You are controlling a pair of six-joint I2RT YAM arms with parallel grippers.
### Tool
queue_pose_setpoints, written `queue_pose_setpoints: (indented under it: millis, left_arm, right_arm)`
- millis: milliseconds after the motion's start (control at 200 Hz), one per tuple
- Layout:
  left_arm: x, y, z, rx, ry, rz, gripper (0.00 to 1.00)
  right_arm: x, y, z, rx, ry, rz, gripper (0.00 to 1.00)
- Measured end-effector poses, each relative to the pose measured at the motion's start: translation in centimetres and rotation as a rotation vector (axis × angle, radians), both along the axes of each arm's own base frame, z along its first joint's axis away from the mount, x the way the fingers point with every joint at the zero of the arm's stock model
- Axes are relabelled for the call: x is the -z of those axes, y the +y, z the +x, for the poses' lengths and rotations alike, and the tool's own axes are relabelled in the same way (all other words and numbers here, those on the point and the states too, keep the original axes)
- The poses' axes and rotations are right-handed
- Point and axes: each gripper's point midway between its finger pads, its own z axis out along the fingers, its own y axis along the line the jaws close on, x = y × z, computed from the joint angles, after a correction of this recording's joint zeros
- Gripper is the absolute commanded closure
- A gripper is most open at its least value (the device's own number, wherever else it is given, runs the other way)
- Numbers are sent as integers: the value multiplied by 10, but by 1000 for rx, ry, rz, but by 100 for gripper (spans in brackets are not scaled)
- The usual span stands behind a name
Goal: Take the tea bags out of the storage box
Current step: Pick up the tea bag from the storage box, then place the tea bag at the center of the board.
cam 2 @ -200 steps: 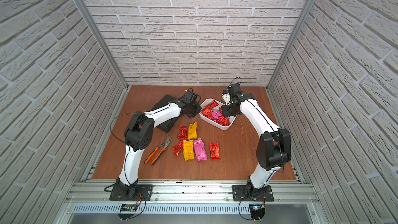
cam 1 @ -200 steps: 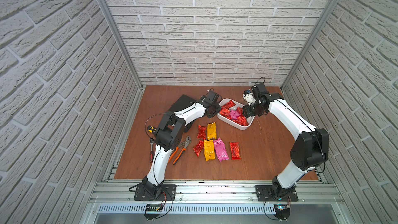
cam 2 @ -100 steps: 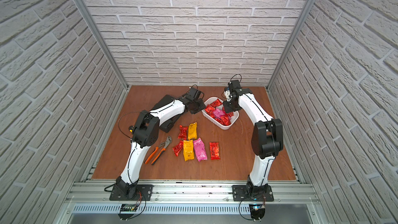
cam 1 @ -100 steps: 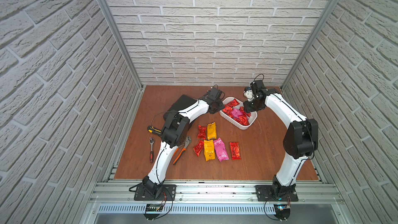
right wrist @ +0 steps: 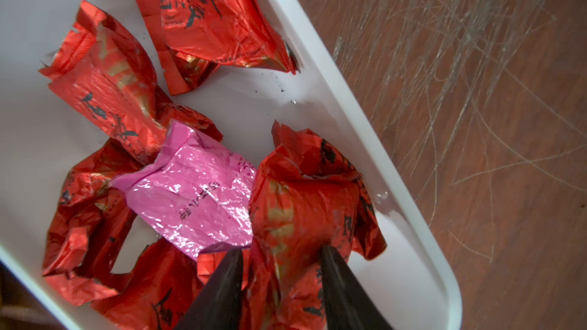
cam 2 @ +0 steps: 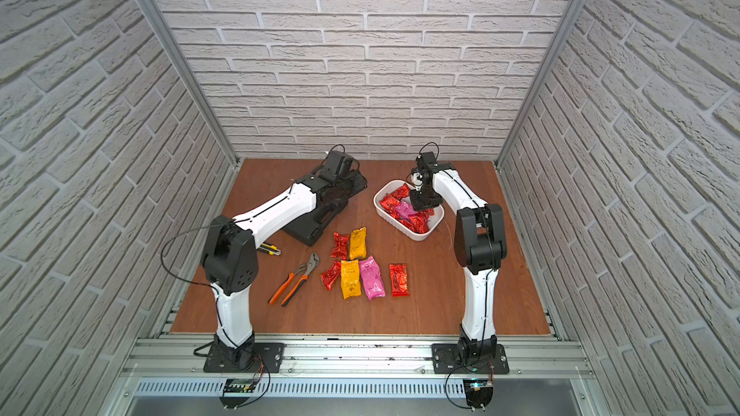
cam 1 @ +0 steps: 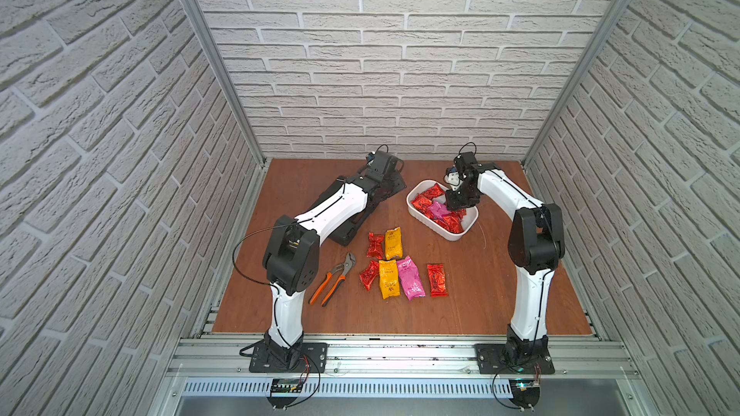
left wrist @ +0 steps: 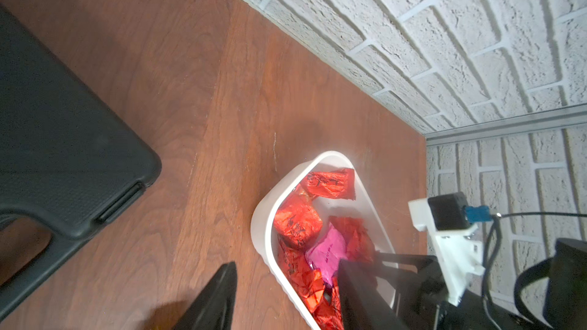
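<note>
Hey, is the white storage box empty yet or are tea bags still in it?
Not empty: the storage box holds several red tea bags and one pink tea bag.

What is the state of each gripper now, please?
Left gripper: open, holding nothing.
Right gripper: jaws straddle a crinkled red foil tea bag in the white plastic storage box; grip cannot be told.

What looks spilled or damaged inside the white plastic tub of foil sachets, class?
Small dark specks lie scattered on the bare floor of the white plastic tub, beside a flattened red foil sachet that seems torn open. They may be spilled contents.
</note>
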Motion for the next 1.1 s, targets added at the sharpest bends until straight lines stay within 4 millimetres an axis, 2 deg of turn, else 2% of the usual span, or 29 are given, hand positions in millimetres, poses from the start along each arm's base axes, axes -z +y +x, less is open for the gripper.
queue_pose_setpoints:
  millis: [80, 165, 315, 415, 520, 690, 765, 845, 1000, 1100]
  left_arm:
    - [5, 6, -4, -8, 11, 7, 44]
    - [12, 10, -8, -13, 25, 16, 45]
    - [15, 17, -11, -23, 32, 26, 45]
    - [12, 20, -11, -30, 25, 24, 45]
    - [7, 23, -14, -38, 20, 16, 45]
    - [11, 29, -22, -57, 38, 4, 45]
    - [18, 32, -27, -72, 60, 1, 45]
    - [27, 36, -33, -84, 86, 3, 45]
    - [37, 44, -44, -97, 117, 16, 45]
    - [33, 52, -52, -110, 116, 18, 45]
  right_arm:
    - [0, -1, 1, 4, 1, -6, 84]
    - [0, -3, 1, 7, 2, -17, 97]
    - [-2, -3, 0, 11, 2, -16, 98]
    - [-11, -3, -4, 10, -5, -14, 98]
    - [-35, -4, -15, 9, -35, -7, 98]
    - [-93, 4, -47, 1, -144, 49, 97]
    - [-108, 20, -67, -27, -180, 87, 97]
    - [-108, 48, -93, -86, -181, 120, 97]
    - [-77, 115, -140, -228, -123, 153, 97]
    - [-54, 137, -156, -247, -84, 159, 97]
